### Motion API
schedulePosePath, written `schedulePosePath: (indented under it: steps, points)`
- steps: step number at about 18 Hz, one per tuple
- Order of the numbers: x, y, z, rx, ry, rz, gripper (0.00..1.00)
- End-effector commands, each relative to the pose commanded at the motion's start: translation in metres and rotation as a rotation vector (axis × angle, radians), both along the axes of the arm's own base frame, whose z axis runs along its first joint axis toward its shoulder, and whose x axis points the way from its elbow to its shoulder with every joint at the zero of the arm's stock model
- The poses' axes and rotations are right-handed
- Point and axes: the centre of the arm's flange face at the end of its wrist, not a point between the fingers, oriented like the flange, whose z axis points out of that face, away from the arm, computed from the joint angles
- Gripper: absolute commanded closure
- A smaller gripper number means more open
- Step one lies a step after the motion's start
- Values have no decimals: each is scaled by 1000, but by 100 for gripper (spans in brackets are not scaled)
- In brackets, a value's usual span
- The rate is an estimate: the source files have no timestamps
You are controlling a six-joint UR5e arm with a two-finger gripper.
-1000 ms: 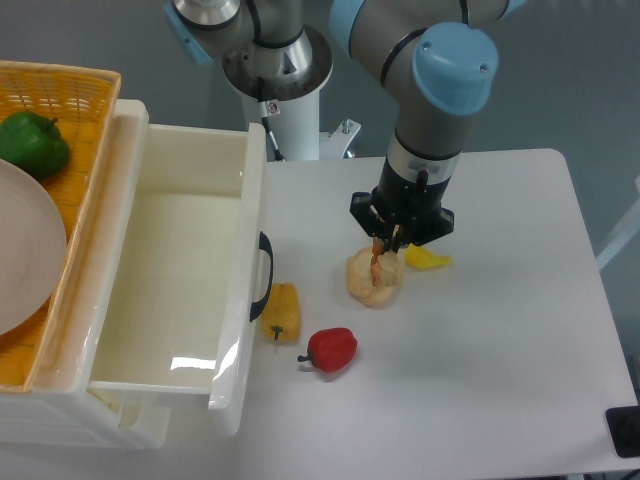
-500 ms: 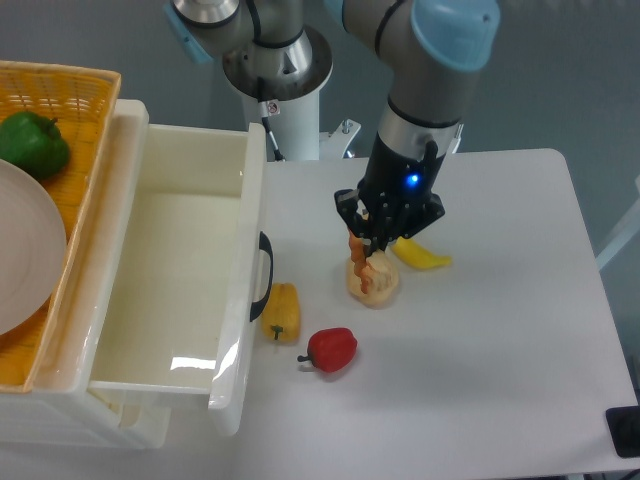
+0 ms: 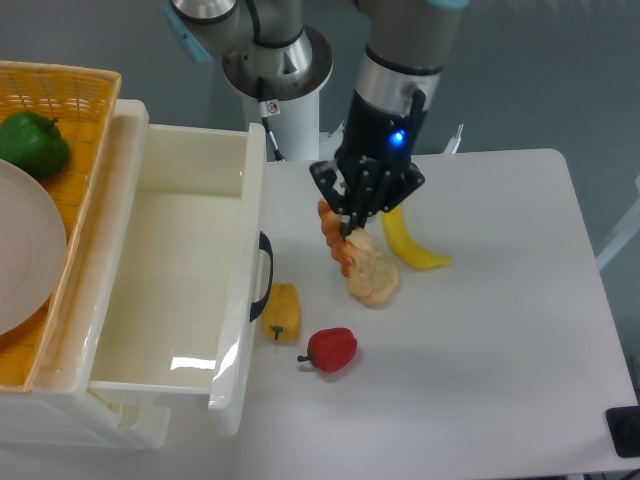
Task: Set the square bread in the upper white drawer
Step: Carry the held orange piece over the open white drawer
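Observation:
My gripper (image 3: 346, 226) hangs over the table just right of the drawer's front and is shut on the square bread (image 3: 335, 244), a small orange-tan piece held off the tabletop. The bread's lower end overlaps the upper left of a pale round bun (image 3: 374, 281) that rests on the table. The upper white drawer (image 3: 175, 265) stands pulled out to the left, deep and glossy, with nothing inside and a dark handle (image 3: 264, 275) on its front.
A banana (image 3: 411, 246) lies right of the gripper. A yellow pepper (image 3: 282, 312) and a red pepper (image 3: 332, 349) sit near the drawer front. A woven yellow basket (image 3: 70, 150) at far left holds a green pepper (image 3: 32, 145) and a white plate (image 3: 25, 260).
The gripper has risen and moved left toward the drawer, carrying the square bread up off the bun's side. The banana, earlier partly hidden, now shows more.

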Motion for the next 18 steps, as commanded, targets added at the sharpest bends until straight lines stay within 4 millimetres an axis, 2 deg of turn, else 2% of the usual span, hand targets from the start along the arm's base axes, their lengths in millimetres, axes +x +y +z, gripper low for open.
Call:
schedulePosePath:
  steps: [1,4,11,12,14,18]
  points:
    - [5,1,3,3,1,2,84]
    - [26,16,4,5,-3,-36,81]
    - [59,40,3,8,-13,-102,74]
    - [63,43,2,8,-13,-111,73]
    - [67,47,1,6,-15,-123,63]
    - [73,52,-3,11,-28,-140,59]
